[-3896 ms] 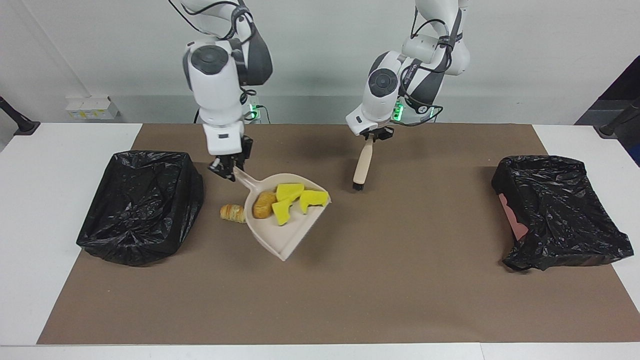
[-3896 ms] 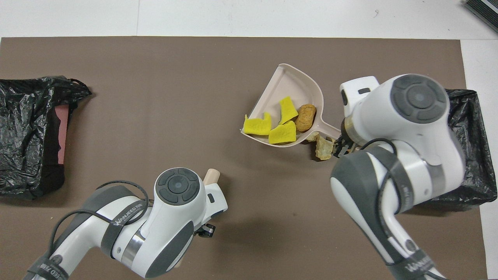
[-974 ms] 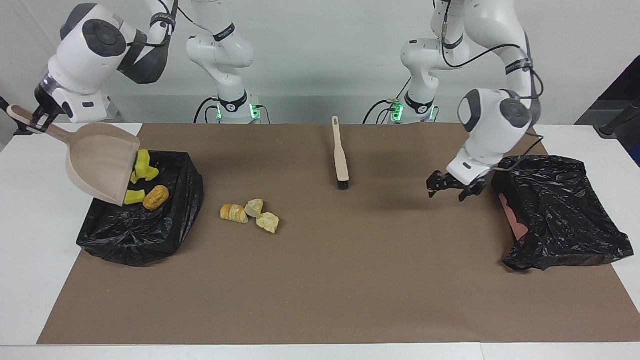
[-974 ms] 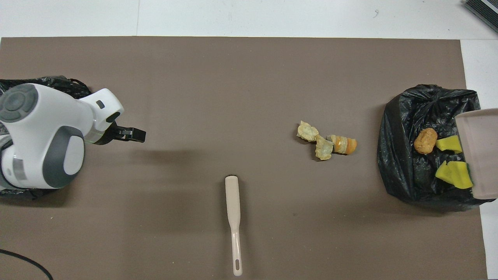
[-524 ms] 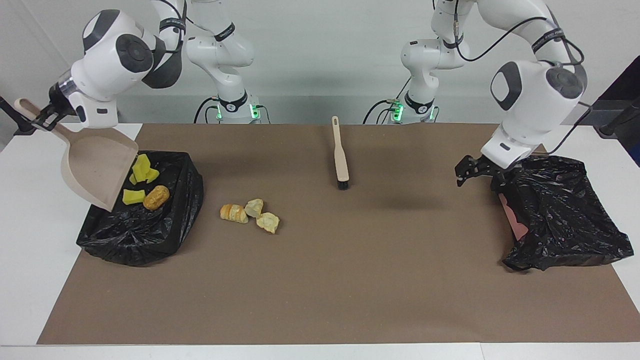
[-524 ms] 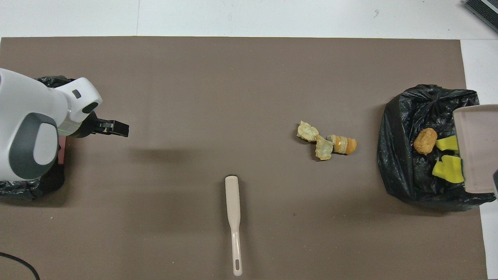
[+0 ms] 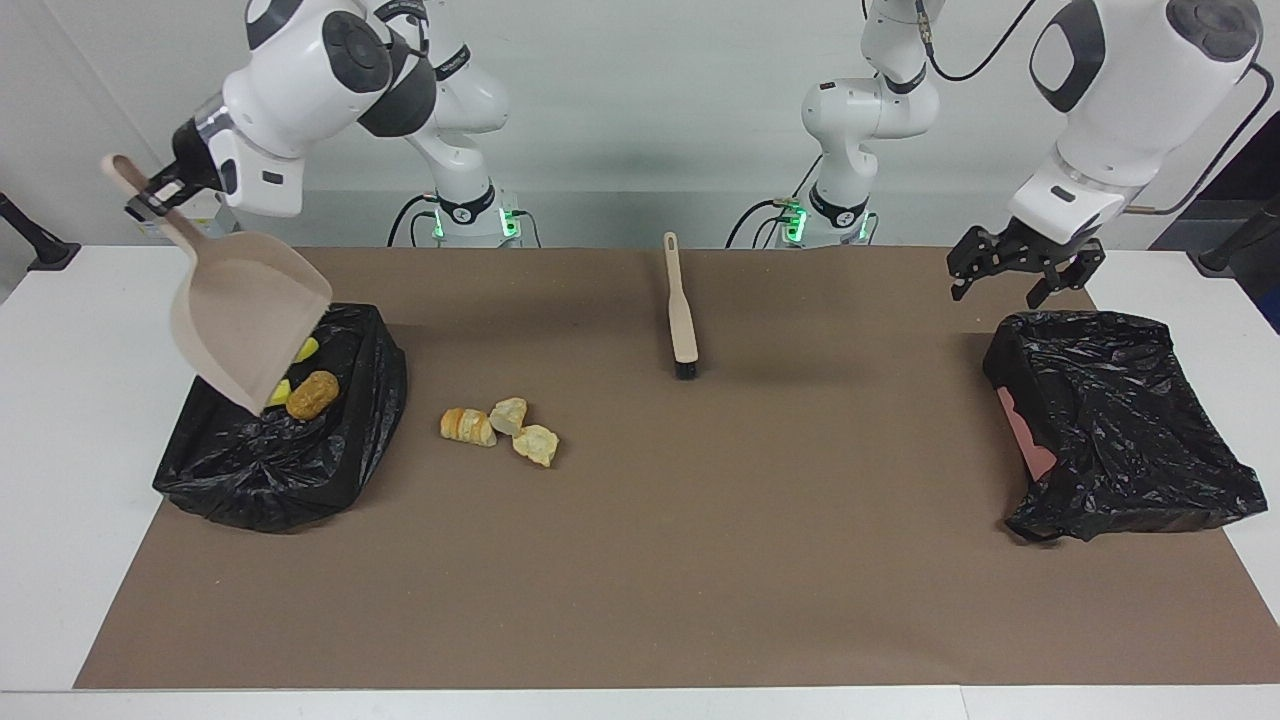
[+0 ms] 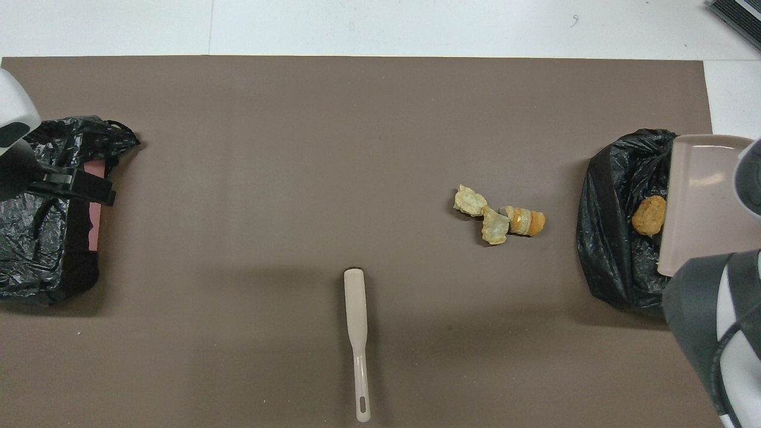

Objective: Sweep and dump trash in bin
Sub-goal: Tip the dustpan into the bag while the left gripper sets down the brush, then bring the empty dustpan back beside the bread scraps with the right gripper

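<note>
Three pale bread pieces sit in a huddle on the brown mat, touching one another, beside the black-lined bin at the right arm's end of the tabletop. Up above that bin, the right end effector is pinching the handle of the beige dustpan, fingers pressed tight on it. The pan hangs steeply tilted, mouth down over the bin's opening. Inside the bin, look: the brown bread roll lies on the black liner, and beside it bits of yellow sponge peek out from under the pan's lip. How many sponge pieces there are cannot be told, the pan covers most of them.

At the left arm's end, the left end effector hangs in the air with its fingers spread wide, nothing in them, over the edge of the second black-lined bin nearest the middle of the mat. A patch of pink shows through that bin's liner.

In the middle, the brush lies flat on the mat, well apart from both end effectors, handle pointing toward the robots, dark bristles toward the bread pieces. It is nearer to the robots than the bread huddle.
</note>
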### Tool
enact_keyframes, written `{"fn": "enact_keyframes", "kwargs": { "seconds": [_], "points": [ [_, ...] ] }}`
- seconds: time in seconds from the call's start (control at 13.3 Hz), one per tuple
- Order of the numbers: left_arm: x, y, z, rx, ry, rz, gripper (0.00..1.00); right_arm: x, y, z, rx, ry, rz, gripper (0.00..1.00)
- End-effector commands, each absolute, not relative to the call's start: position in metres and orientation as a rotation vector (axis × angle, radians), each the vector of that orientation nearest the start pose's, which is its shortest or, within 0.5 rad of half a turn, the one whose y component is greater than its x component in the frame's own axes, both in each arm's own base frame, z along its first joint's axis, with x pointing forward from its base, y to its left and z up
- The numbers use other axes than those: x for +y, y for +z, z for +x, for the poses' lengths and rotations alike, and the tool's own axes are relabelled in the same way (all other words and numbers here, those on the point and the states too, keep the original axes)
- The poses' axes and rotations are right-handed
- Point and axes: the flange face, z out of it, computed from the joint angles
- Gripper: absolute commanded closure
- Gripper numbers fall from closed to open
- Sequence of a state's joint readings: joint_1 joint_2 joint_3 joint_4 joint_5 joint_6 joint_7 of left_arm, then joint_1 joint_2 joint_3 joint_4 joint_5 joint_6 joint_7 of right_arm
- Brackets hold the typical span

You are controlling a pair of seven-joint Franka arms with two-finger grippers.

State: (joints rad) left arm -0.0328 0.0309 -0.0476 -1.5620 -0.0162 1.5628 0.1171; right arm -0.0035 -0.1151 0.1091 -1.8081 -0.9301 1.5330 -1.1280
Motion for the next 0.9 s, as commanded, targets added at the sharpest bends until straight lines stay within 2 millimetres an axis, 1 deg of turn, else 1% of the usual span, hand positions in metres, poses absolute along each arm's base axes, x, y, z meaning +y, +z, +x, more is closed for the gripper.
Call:
{"fn": "enact_keyframes", "kwargs": {
  "seconds": [0.0,0.15,0.22,0.3,0.37,0.52,0.6,0.75,0.82],
  "points": [
    [-0.042,0.616,0.557,0.31,0.063,-3.128,0.0,-0.018,0.608,0.517,1.297,-0.599,2.039,1.0],
    [-0.042,0.613,0.555,0.289,0.075,-3.131,0.0,0.005,0.599,0.515,1.21,-0.475,2.21,1.0],
    [-0.042,0.612,0.552,0.298,0.082,-3.129,0.0,0.021,0.596,0.516,1.162,-0.394,2.296,1.0],
    [-0.041,0.609,0.549,0.313,0.101,-3.128,0.0,0.032,0.591,0.517,1.117,-0.348,2.356,1.0],
    [-0.036,0.609,0.547,0.296,0.099,-3.129,0.0,0.05,0.583,0.52,1.064,-0.304,2.412,1.0],
    [-0.036,0.61,0.548,0.277,0.094,-3.132,0.0,0.092,0.56,0.526,0.941,-0.22,2.552,1.0],
    [-0.04,0.611,0.547,0.284,0.092,-3.131,0.0,0.116,0.549,0.528,0.873,-0.18,2.608,1.0],
    [-0.044,0.612,0.55,0.298,0.08,-3.129,0.0,0.171,0.53,0.534,0.68,-0.104,2.751,1.0],
    [-0.045,0.613,0.55,0.303,0.075,-3.128,0.0,0.204,0.509,0.54,0.572,-0.109,2.797,1.0]
  ]
}}
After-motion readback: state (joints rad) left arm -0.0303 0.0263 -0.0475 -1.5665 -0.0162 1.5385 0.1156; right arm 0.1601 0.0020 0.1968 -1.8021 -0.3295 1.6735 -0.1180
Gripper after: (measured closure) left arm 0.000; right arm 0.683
